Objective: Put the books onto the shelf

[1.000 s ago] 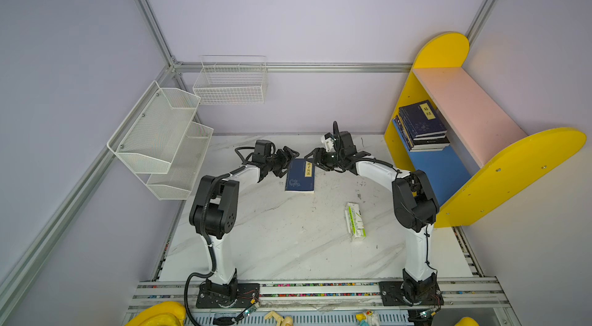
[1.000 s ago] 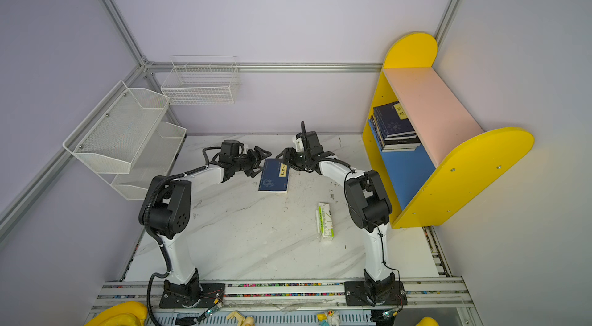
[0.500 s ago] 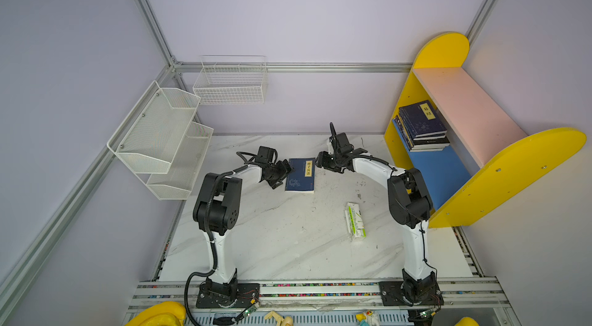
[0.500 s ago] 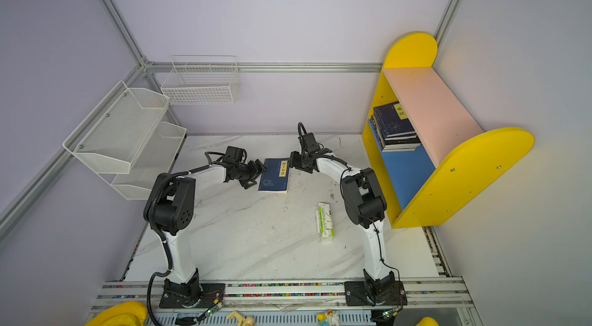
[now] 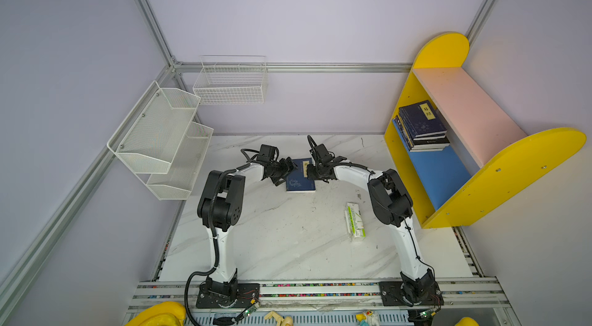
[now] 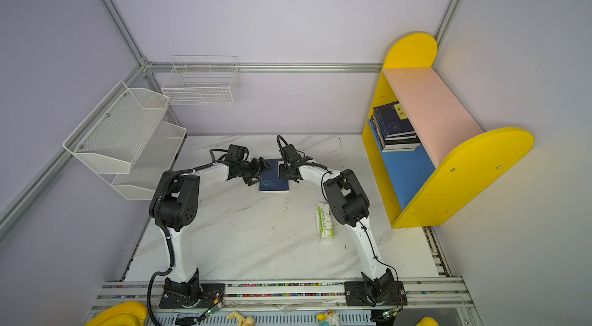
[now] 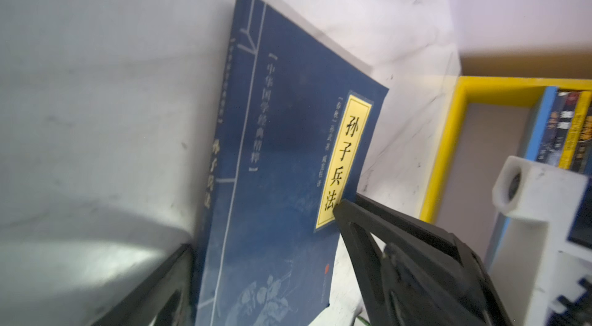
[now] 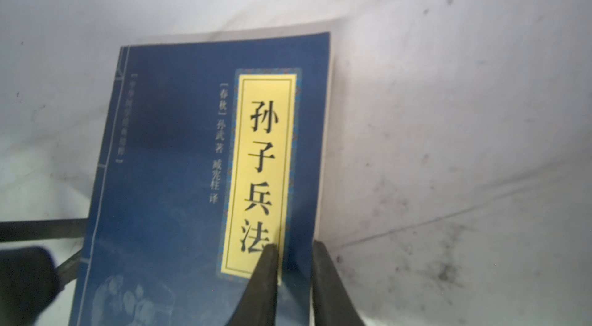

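A lone book (image 5: 300,177) lies flat on the tabletop (image 5: 282,244), toward 12 o'clock from its middle. The left tool (image 5: 286,173) sits at the book's 9 o'clock edge; the right tool (image 5: 308,170) sits at its 3 o'clock edge, one finger over the cover, one just beyond the edge. A carton (image 5: 355,221) lies at 4 o'clock from the book, well apart. The shelf (image 5: 525,161) stands along the tabletop's 3 o'clock side, a stack of books (image 5: 421,125) on its lower board, under the upper board. A tiered rack (image 5: 160,135) hangs at 9 o'clock, a wire basket (image 5: 230,84) at 11 o'clock.
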Available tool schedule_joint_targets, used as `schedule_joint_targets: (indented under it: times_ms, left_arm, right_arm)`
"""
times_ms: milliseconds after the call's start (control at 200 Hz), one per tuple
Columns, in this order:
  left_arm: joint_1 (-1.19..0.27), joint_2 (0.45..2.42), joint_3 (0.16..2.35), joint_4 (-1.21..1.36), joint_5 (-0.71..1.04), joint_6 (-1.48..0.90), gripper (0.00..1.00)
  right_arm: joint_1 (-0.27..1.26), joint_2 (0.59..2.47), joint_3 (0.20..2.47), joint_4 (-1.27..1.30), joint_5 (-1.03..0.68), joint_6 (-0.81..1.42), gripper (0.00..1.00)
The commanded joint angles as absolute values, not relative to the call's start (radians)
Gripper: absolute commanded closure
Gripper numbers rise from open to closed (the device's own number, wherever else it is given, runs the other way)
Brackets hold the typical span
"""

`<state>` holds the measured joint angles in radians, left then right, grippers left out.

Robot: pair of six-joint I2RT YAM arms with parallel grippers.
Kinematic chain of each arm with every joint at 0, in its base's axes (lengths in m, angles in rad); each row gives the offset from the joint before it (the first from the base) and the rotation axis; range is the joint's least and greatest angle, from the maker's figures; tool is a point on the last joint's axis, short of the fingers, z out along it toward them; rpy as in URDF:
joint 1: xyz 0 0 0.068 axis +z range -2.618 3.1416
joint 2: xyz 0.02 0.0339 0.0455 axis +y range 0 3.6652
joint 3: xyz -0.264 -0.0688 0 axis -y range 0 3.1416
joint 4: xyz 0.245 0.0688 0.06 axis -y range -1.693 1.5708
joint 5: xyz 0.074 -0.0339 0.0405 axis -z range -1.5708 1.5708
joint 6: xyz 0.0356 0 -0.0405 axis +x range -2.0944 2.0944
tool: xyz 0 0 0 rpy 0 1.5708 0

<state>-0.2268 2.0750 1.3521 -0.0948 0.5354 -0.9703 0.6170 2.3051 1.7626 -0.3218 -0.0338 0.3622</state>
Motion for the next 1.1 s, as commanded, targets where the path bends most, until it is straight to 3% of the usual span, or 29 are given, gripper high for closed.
schedule_joint_targets:
  times_ms: [0,140,425,645,790,885,970,1095]
  left_arm:
    - [-0.231,2.088,1.278,0.464,0.807,-1.243,0.12]
    - [-0.214,2.08,1.24,0.617,0.814,-1.371,0.15]
    - [-0.21,2.031,1.268,0.278,0.78,-1.187,0.31]
    - [-0.21,2.021,1.303,0.113,0.757,-1.101,0.69]
    - [-0.211,1.994,1.326,0.067,0.76,-1.063,0.87]
    - [-0.212,1.971,1.357,0.035,0.762,-1.053,0.97]
    - [-0.212,1.942,1.393,0.025,0.753,-1.06,1.0]
    - [-0.216,1.926,1.529,0.024,0.726,-1.086,1.0]
  right_arm:
    - [0.681,2.427,1.748,-0.438,-0.027,0.281,0.83]
    - [0.682,2.425,1.73,-0.417,-0.012,0.285,0.83]
    - [0.671,2.404,1.74,-0.413,0.01,0.307,0.84]
    - [0.642,2.349,1.703,-0.365,0.018,0.355,0.83]
    - [0.577,2.318,1.697,-0.307,-0.075,0.402,0.82]
    - [0.52,2.261,1.677,-0.232,-0.172,0.471,0.72]
    - [0.465,2.16,1.607,-0.099,-0.295,0.573,0.55]
    - [0.392,1.996,1.448,0.182,-0.45,0.797,0.44]
